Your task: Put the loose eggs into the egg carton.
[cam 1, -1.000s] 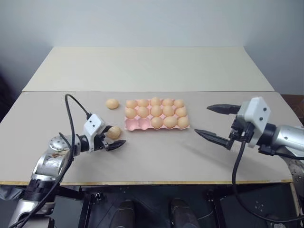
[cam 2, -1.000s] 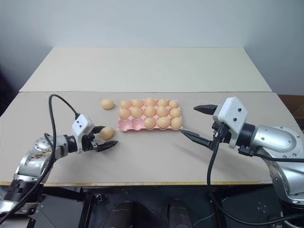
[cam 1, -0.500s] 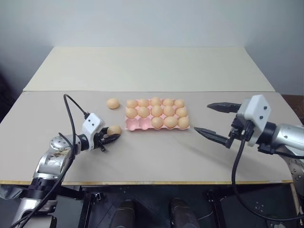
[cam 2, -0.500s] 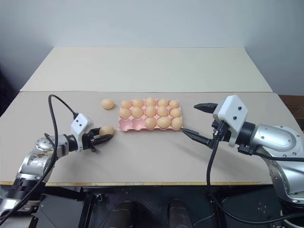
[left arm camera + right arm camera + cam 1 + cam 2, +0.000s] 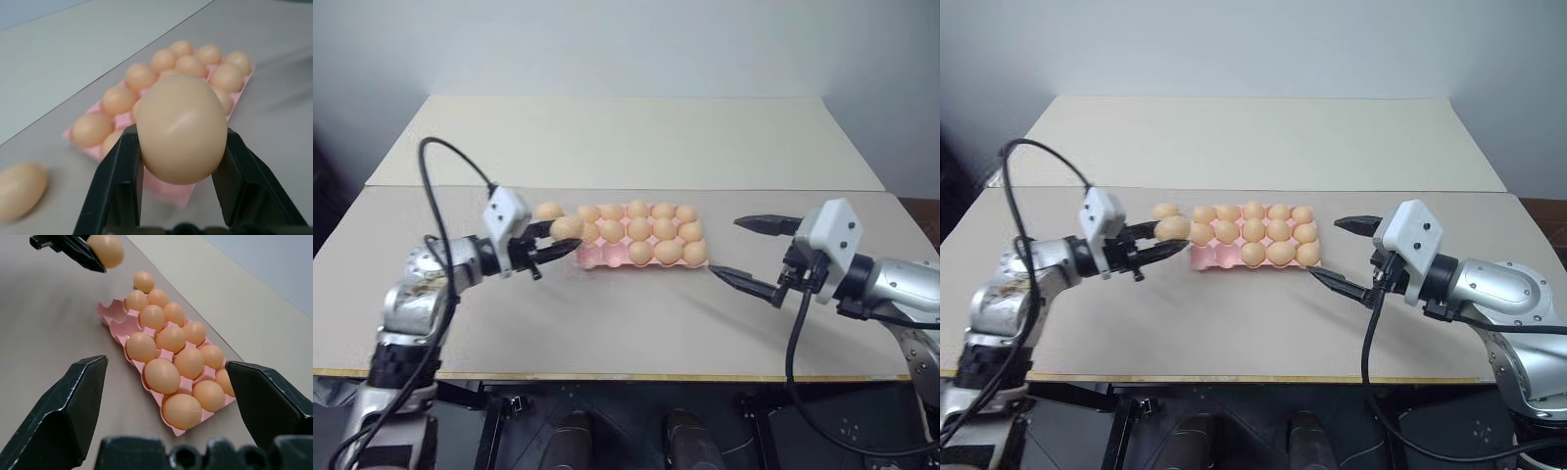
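I am carrying one of the loose eggs (image 5: 566,228) in my left hand (image 5: 558,238), the two black fingers (image 5: 117,191) clamped on its sides, holding it above the surface (image 5: 607,323) just beside the near left end of the egg carton (image 5: 597,257); my right hand (image 5: 744,253) is hanging on the other side of the carton with its fingers spread wide and gripping nothing.

To do this step well, I am judging that the egg should travel over one of the two bare pink cups at the near left corner, come down straight until it seats, and only then be let go; the grip looks narrow on a smooth shell, so I am favouring a slow, level approach rather than a swing.

The filled cups are crowding the free ones; a fingertip dipping too low could knock the neighbouring eggs (image 5: 141,347) or tip the light tray. Farther on, another loose egg (image 5: 143,281) is lying on the surface just beside the carton's far left corner, waiting its turn; beyond that, the second pale surface (image 5: 626,137) is stretching back toward the wall.
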Tool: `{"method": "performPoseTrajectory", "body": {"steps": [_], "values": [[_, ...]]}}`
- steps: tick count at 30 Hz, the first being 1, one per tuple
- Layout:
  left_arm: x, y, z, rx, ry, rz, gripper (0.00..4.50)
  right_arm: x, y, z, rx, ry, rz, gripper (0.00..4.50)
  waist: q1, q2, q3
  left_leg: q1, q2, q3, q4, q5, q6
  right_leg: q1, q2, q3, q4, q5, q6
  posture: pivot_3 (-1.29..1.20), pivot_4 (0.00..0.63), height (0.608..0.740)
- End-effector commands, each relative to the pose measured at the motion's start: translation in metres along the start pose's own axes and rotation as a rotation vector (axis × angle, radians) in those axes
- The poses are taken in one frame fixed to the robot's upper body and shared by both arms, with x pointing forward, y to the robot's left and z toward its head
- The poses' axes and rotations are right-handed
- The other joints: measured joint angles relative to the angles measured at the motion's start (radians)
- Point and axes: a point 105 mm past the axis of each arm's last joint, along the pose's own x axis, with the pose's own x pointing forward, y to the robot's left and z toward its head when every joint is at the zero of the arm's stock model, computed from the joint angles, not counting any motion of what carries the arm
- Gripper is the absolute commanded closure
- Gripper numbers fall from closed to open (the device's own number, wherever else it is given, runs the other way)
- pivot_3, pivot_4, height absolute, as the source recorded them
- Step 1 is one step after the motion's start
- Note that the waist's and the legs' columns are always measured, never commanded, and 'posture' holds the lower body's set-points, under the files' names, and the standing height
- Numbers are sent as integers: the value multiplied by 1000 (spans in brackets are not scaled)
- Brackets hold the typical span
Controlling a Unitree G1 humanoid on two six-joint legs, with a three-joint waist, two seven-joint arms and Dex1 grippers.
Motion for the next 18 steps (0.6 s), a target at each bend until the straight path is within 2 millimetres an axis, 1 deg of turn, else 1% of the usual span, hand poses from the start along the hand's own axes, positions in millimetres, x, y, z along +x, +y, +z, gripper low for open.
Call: {"method": "performPoseTrajectory", "body": {"steps": [1,3,5,6,9,10,11,12,14,18], "values": [[16,-1,1,15,7,-43,2550,-5,0,14,-69,-26,-26,0,-5,0,0,0,0,0,0,0,0,0,0,0,0,0,0,0,150,740],[24,-4,-5,24,41,-79,2550,-6,-1,14,-71,-22,-32,0,-9,0,0,0,0,0,0,0,0,0,1,0,0,0,0,0,150,740],[28,-4,-11,26,77,-89,2116,-7,-2,15,-74,-21,-46,0,-11,0,0,0,0,0,0,0,0,0,1,0,0,0,0,0,150,740],[28,-1,-11,25,80,-86,1891,-7,-4,17,-72,-25,-57,0,-11,0,0,0,0,0,0,0,0,0,1,0,0,0,0,0,150,740],[28,2,-4,13,54,-88,942,-9,-6,19,-70,-30,-68,0,-10,0,0,0,0,0,0,0,0,0,1,0,0,0,0,0,150,740],[26,2,2,5,32,-96,681,-9,-6,19,-71,-30,-70,0,-9,0,0,0,0,0,0,0,0,0,0,0,0,0,0,0,150,740],[23,3,8,1,12,-96,284,-10,-7,19,-72,-30,-72,0,-8,0,0,0,0,0,0,0,0,0,0,0,0,0,0,0,150,740],[21,6,13,1,-1,-85,10,-10,-9,19,-70,-31,-77,0,-8,0,0,0,0,0,0,0,0,0,0,0,0,0,0,0,150,740],[15,13,18,4,-11,-51,10,-9,-11,19,-66,-33,-83,0,-9,0,0,0,0,0,0,0,0,-1,1,0,0,0,0,0,150,740],[-14,28,25,39,-11,33,10,-10,-11,19,-52,-40,-66,0,-15,0,0,0,1,0,0,0,0,0,1,0,0,0,0,0,150,740]]}}
